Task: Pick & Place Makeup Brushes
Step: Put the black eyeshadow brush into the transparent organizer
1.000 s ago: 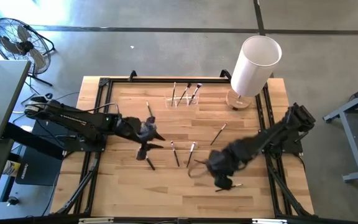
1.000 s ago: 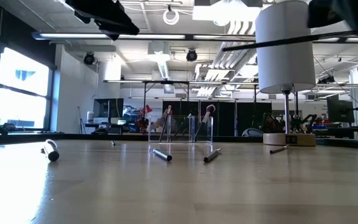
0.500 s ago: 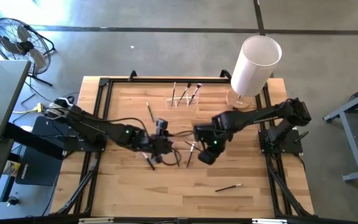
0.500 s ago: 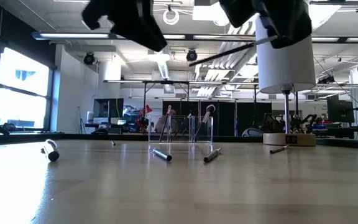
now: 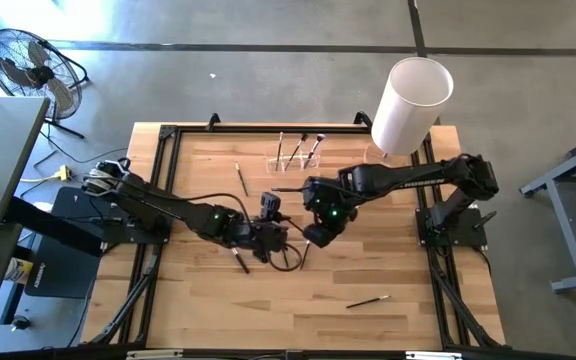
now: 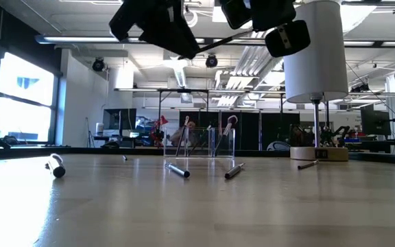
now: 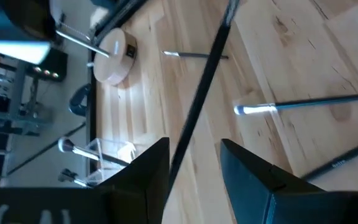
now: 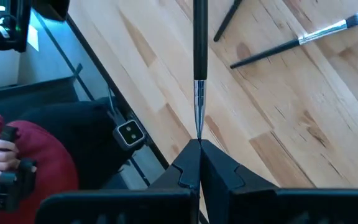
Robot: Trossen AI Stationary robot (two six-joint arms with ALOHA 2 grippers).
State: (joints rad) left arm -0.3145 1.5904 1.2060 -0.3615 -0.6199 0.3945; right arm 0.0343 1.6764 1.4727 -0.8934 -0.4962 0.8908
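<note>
My right gripper (image 8: 199, 144) has its jaws pinched on a thin dark-handled makeup brush (image 8: 199, 68), carried mid-tabletop, probably for the clear acrylic holder (image 5: 296, 160) near the far edge. Left gripper (image 7: 194, 165) jaws parted, apparently empty. Loose brushes (image 5: 367, 300) remain on the wooden tabletop (image 5: 198, 300).

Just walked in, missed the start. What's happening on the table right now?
The right gripper has its jaws shut on a dark makeup brush, held above the middle of the wooden table. The left gripper sits right beside it with jaws open around that brush. Other brushes lie loose; a few stand in the clear holder.
</note>
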